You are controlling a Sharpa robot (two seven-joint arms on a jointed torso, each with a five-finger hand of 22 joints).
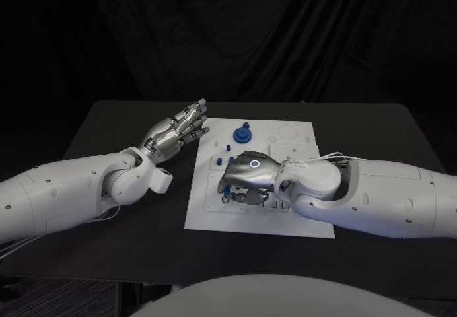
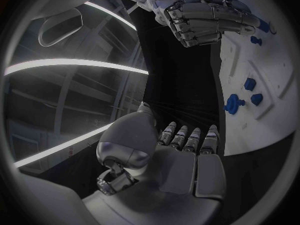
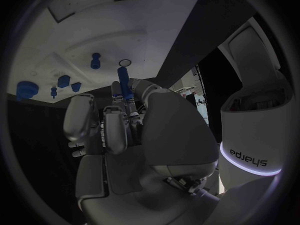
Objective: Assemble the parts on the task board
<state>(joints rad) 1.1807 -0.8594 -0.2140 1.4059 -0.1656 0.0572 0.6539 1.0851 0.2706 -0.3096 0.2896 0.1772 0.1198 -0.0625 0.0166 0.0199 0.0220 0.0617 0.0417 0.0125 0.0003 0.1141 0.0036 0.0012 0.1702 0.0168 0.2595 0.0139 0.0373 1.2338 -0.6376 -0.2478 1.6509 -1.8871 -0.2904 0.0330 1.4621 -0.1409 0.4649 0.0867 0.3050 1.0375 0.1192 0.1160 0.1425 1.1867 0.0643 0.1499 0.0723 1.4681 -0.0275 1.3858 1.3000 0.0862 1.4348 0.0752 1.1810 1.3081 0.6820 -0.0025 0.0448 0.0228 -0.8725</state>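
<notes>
Two white arms reached over a black counter (image 1: pixel 114 251), where a white board (image 1: pixel 295 142) lay in the middle. The left hand (image 1: pixel 176 134) hovered just beside the board's left edge, near its far corner, palm turned toward the board, its fingers (image 1: pixel 196 112) straight, slightly apart and holding nothing. The right hand (image 1: pixel 246 179) was curled down over the board's near left part. In the right wrist view, its fingers (image 3: pixel 115 130) pinched a slim blue peg (image 3: pixel 124 80), which stood out past the fingertips toward the board. Whether the peg touched the board could not be told.

Several loose blue parts lay on the board. A round blue part with a knob on top (image 1: pixel 244 134) stood near the far edge, left of centre. A few smaller blue pieces (image 1: pixel 221 160) sat between it and the right hand. In the left wrist view, the round part (image 2: pixel 234 104) appeared beside two small blocks (image 2: pixel 250 83), with the right hand (image 2: pixel 203 15) beyond them.
</notes>
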